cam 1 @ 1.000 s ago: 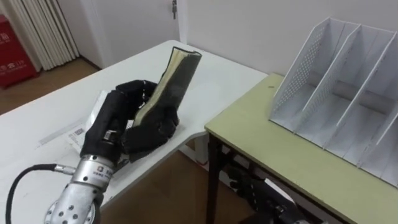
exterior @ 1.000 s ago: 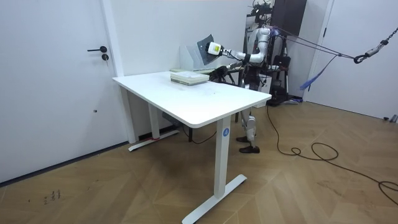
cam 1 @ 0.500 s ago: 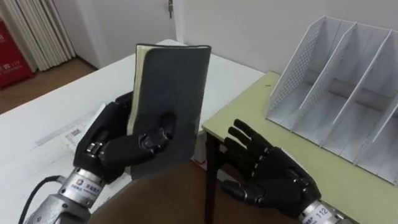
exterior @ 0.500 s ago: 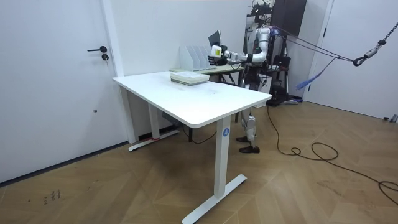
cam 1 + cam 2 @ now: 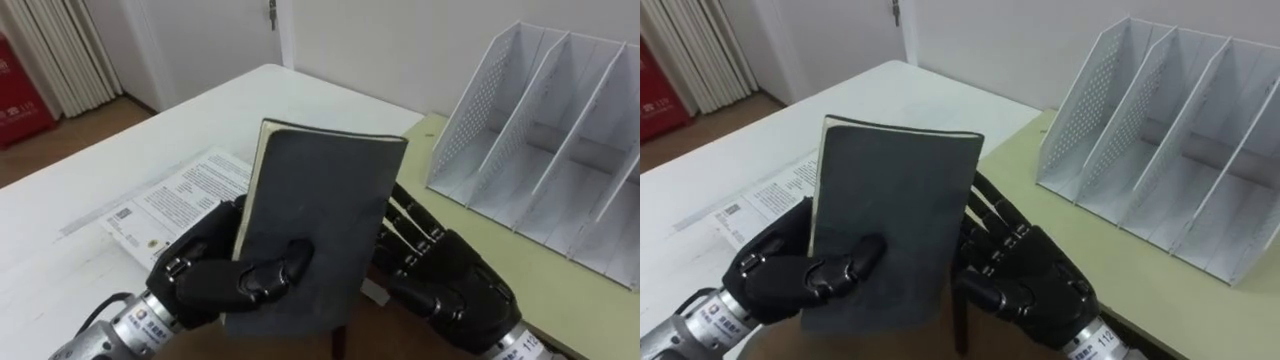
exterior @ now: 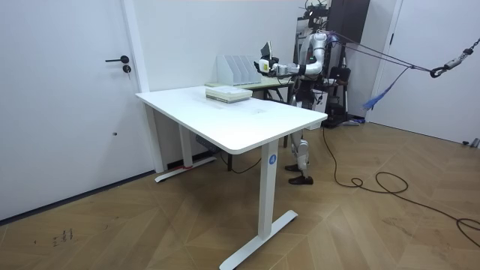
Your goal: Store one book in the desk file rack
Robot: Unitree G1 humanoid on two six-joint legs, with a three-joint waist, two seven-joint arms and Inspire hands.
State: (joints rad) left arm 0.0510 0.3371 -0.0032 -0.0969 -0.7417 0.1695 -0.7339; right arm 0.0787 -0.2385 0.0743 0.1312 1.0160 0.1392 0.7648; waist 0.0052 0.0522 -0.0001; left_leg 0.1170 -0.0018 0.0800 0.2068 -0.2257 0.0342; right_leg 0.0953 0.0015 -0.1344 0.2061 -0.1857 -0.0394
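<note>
A dark grey book (image 5: 320, 220) stands upright in front of me, its cover facing me. My left hand (image 5: 215, 275) is shut on its lower left part, thumb across the cover. My right hand (image 5: 450, 290) lies against the book's right edge with straight fingers reaching behind it. The white perforated file rack (image 5: 540, 130), with several empty slots, stands on the yellow-green desk (image 5: 470, 240) to the right of the book and apart from it. In the room view the book (image 6: 265, 51) is held up beside the rack (image 6: 238, 67).
A printed booklet (image 5: 180, 200) lies on the white table (image 5: 250, 110) to my left. That table and the desk meet edge to edge. A red object (image 5: 15, 95) stands by the curtain at far left. The robot stands at the far end of the white table (image 6: 225, 120).
The left hand has carried the book rightwards, closer to the rack. The right hand has risen and now rests against the book's right edge.
</note>
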